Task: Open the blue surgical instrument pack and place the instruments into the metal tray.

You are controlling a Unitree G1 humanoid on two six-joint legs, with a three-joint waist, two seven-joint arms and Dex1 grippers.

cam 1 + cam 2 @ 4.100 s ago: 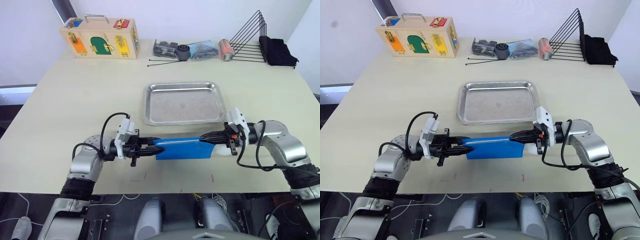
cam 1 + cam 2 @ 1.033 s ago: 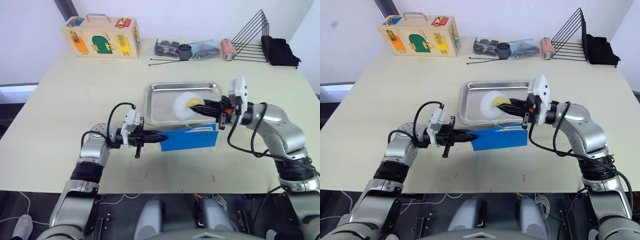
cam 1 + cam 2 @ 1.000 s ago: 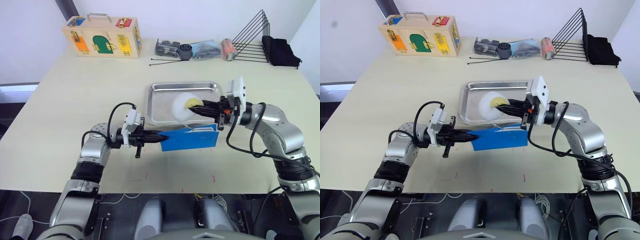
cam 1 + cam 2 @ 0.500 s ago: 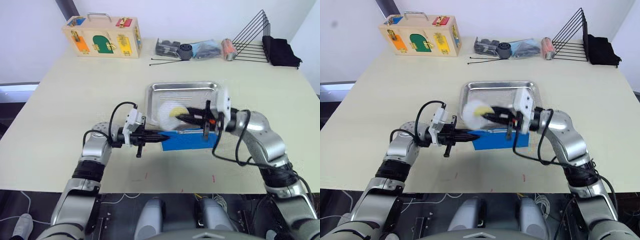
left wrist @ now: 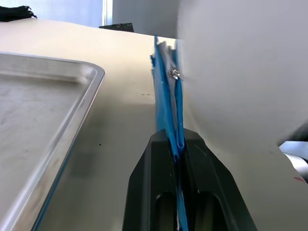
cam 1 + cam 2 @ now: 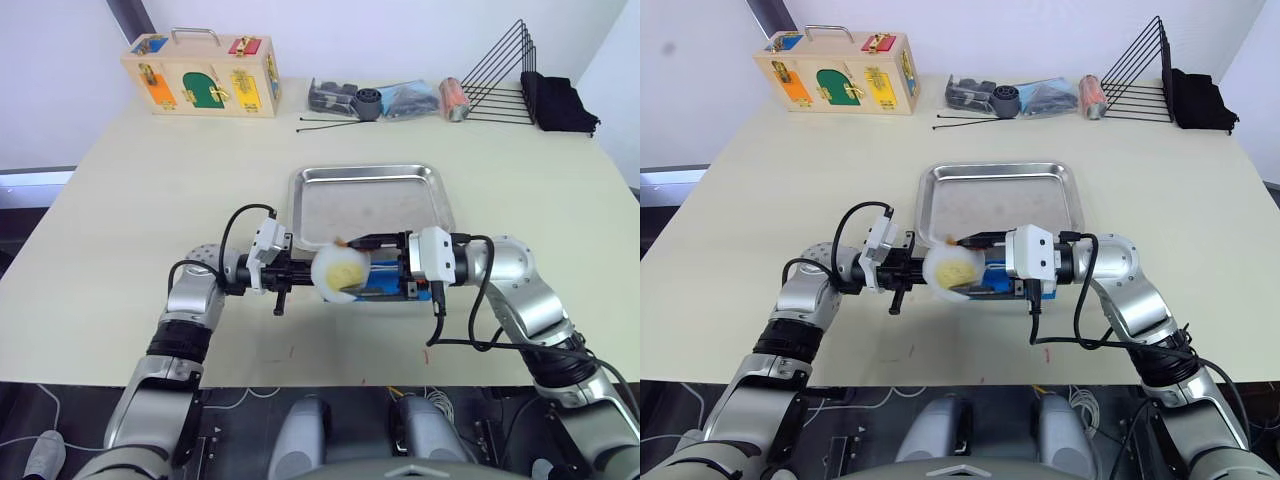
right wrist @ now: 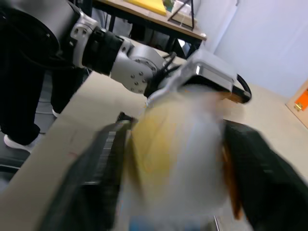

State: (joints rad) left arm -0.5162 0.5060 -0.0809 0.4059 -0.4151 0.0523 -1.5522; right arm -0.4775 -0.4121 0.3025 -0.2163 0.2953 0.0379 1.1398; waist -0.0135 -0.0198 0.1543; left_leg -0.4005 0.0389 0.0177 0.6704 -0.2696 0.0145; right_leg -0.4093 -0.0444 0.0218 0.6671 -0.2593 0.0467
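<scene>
Left wrist view: left claw [image 5: 176, 144] clamps the blue pack [image 5: 166, 94] on the beige table [image 5: 120, 110].

A blurred white egg-shaped toy [image 6: 340, 272] hides most of the blue pack [image 6: 385, 284]

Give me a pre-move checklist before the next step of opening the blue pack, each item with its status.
1. Left gripper clamped on the edge of the blue surgical instrument pack: ok.
2. Right gripper free to work the pack: not ok, its fingers are opening around a white egg-shaped toy with a yellow patch.
3. Metal tray ready to receive: ok, nothing lies in it.
4. Pack opened flat: not ok, its layers stand close together in the left wrist view.
5. Instruments exposed: cannot tell, the toy and right gripper cover most of the pack.
</scene>
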